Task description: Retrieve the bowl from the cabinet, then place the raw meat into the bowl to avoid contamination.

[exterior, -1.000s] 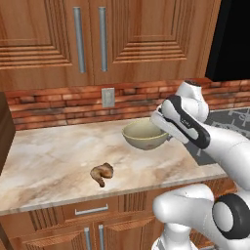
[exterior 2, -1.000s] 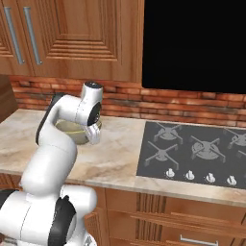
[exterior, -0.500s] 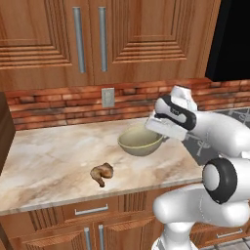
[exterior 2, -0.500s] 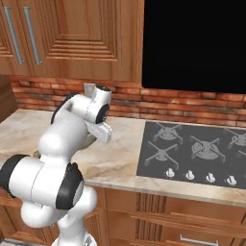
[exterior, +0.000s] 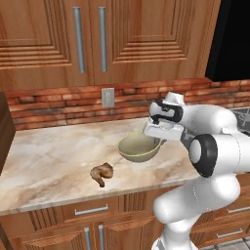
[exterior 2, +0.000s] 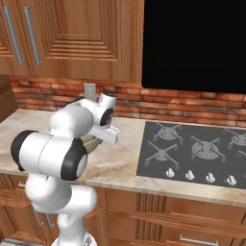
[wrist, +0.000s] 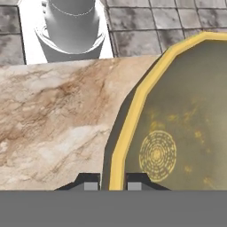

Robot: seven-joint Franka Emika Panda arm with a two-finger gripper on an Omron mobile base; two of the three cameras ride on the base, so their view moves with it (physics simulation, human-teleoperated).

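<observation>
I've got the bowl (exterior: pixel 139 146) lower and further left than a second ago, down close to the marble counter (exterior: pixel 53 156) now, the arm having folded in tighter over it. My gripper (wrist: pixel 111 182) is pinched on the bowl's yellow rim: in the hand view one dark fingertip (wrist: pixel 91 182) sits outside the rim and the other inside, pressed against it. From the left base view the bowl hangs off the hand's left side, tipped a little, whether it touches the counter I can't tell. The raw meat (exterior: pixel 102 174) hasn't budged, lying on the counter near the front edge, left of and in front of the bowl, apart from it. The cabinet (exterior: pixel 97 39) doors above are shut.
</observation>
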